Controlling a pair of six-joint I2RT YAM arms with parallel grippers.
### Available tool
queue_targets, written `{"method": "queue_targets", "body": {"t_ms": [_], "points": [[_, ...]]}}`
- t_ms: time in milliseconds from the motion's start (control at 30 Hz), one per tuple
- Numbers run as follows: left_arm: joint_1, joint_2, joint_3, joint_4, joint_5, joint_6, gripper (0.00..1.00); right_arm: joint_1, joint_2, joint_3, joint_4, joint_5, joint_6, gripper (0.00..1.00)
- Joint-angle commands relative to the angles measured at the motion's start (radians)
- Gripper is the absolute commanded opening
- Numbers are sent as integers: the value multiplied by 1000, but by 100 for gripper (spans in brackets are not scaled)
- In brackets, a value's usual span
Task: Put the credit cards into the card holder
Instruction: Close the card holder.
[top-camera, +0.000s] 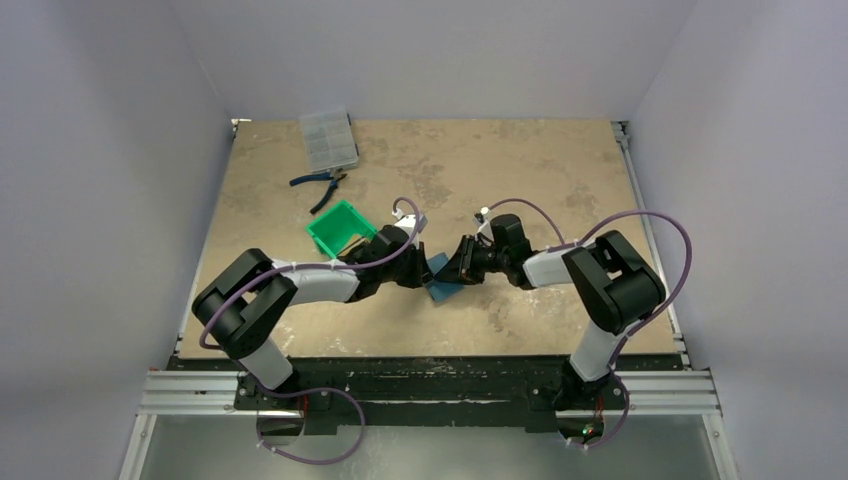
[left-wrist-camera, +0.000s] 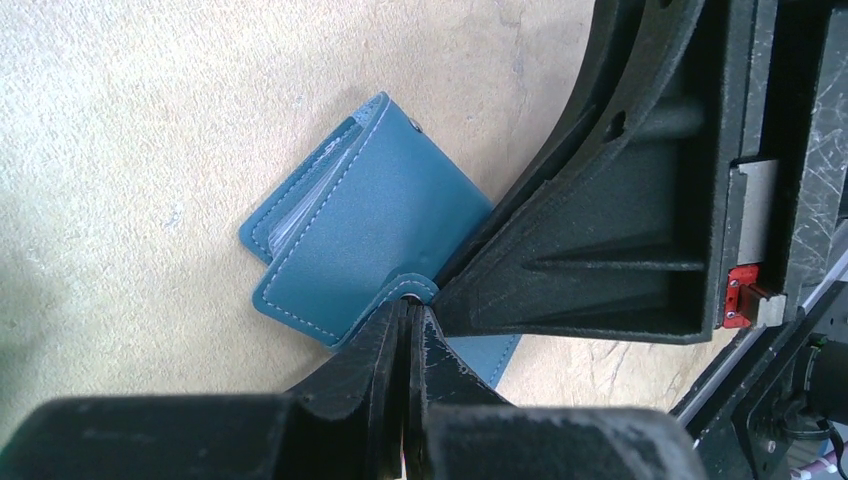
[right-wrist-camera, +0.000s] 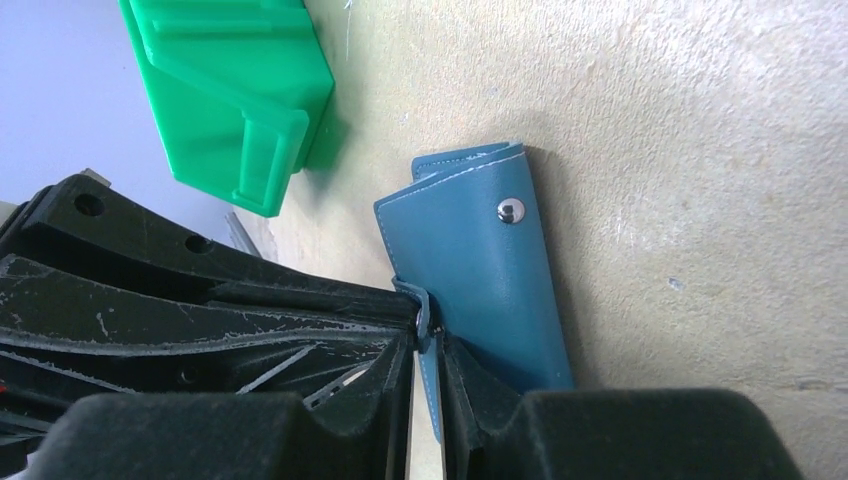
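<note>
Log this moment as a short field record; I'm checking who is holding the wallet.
card holder: teal snap wallet, between both hands
left hand: shut on the wallet's edge
right hand: closing on a wallet flap
green tray: left of the wallet, not touching it
credit cards: none clearly visible

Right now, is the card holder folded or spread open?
Folded but unsnapped: on the card holder covers lie stacked, snap stud bare, clasp tab pinched by the left gripper.
</note>
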Motion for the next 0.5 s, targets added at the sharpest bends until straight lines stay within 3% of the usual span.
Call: {"method": "queue_targets", "body": {"t_ms": [0, 300, 367, 467], "points": [[-11, 16, -58, -198, 17, 49, 0, -7, 33, 37, -4, 69, -4, 20], [-11, 18, -52, -187, 28, 59, 0, -7, 62, 51, -5, 72, -32, 20], [-10, 18, -52, -182, 31, 60, 0, -7, 71, 53, 3, 75, -45, 16], [-10, 5, -39, -198, 30, 70, 0, -7, 82, 55, 18, 75, -76, 0]]}}
